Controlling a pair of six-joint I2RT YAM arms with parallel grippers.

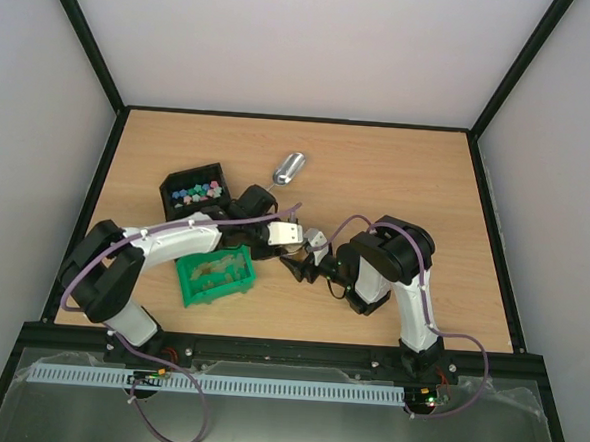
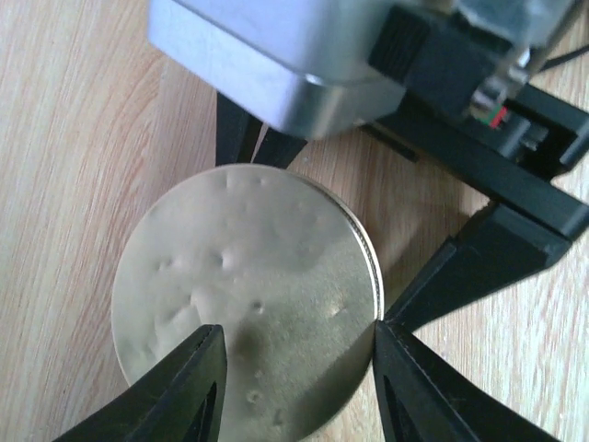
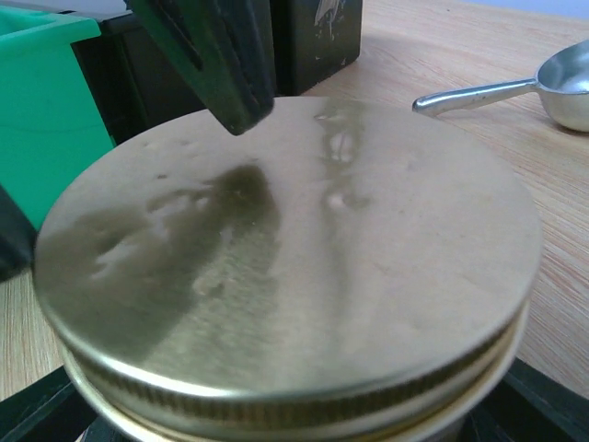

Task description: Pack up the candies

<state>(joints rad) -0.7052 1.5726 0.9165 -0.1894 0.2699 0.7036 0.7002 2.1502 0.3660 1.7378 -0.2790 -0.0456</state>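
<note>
Patience with the grip pays now: your left gripper (image 2: 299, 333) has one finger over the top of the gold lid (image 3: 294, 230) and the other by its edge, but whether they pinch it cannot be told, so seat them level on the ribbed rim before you twist. Your right gripper (image 3: 290, 410) is clamped on the jar (image 3: 433, 431) near the middle of the tabletop (image 1: 428, 179); hold it steady. The candies (image 1: 199, 190) lie in the black bin (image 1: 215, 169) and the green bin (image 1: 215, 294), toward the left edge.
</note>
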